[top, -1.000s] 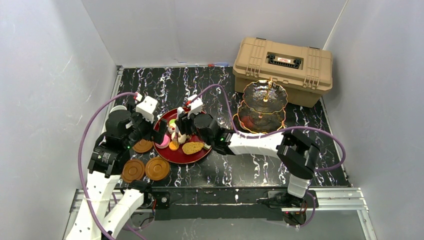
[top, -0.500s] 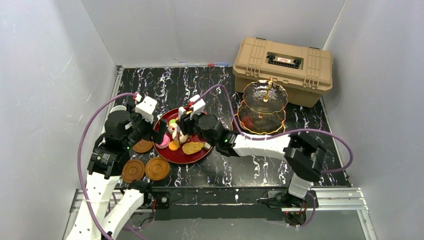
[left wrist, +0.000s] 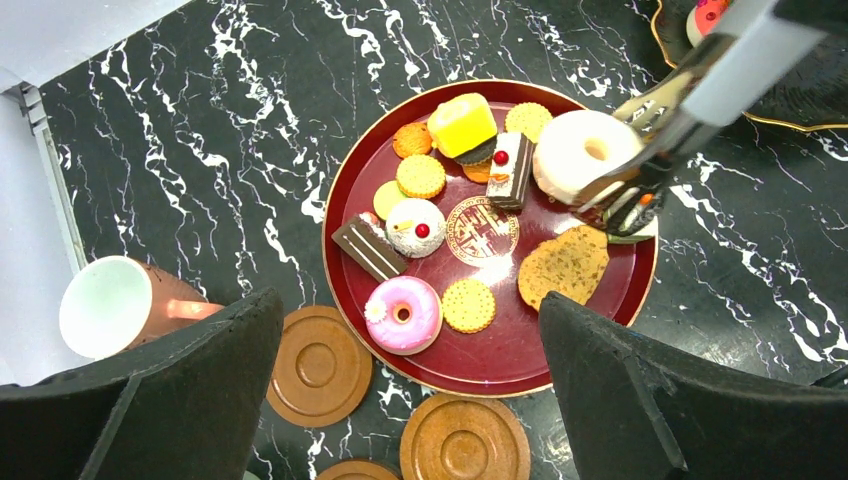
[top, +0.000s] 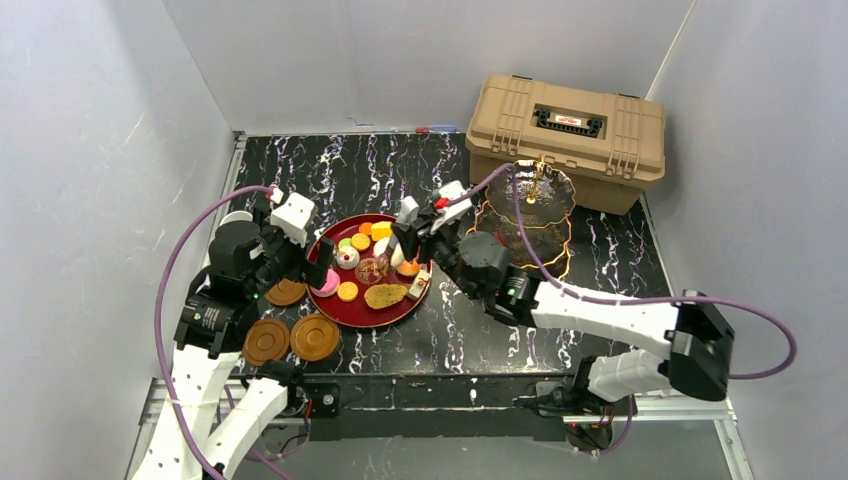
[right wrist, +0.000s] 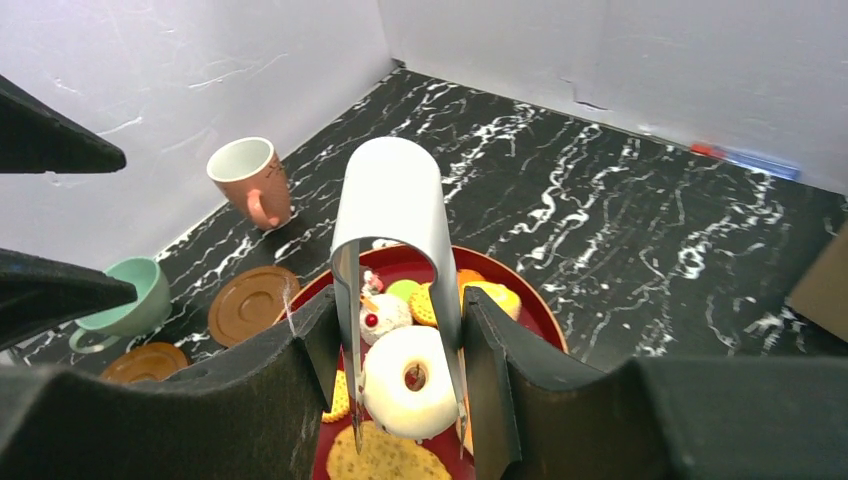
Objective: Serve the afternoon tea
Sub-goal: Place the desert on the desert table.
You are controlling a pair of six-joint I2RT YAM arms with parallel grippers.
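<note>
My right gripper (right wrist: 400, 320) is shut on a pair of metal tongs (right wrist: 395, 210). The tongs pinch a white donut (right wrist: 412, 380), held just above the right part of the red tray (left wrist: 338, 270). On the tray lie several pastries, among them a pink donut (left wrist: 402, 314) and a yellow cake (left wrist: 462, 124). My left gripper (left wrist: 410, 305) hangs open above the tray's near-left edge with nothing in it. The three-tier stand (top: 530, 195) is to the right of the tray. A pinkish cup (left wrist: 110, 310) and a teal cup (right wrist: 130, 295) stand to the left, near the brown saucers (left wrist: 320, 365).
A tan plastic case (top: 565, 135) sits behind the stand at the back right. White walls close in the black marble table (top: 330, 170) on three sides. Purple cables loop off both arms.
My right arm has swung to the right across the tray, carrying the tongs and the white donut toward the stand. The left arm has not moved.
</note>
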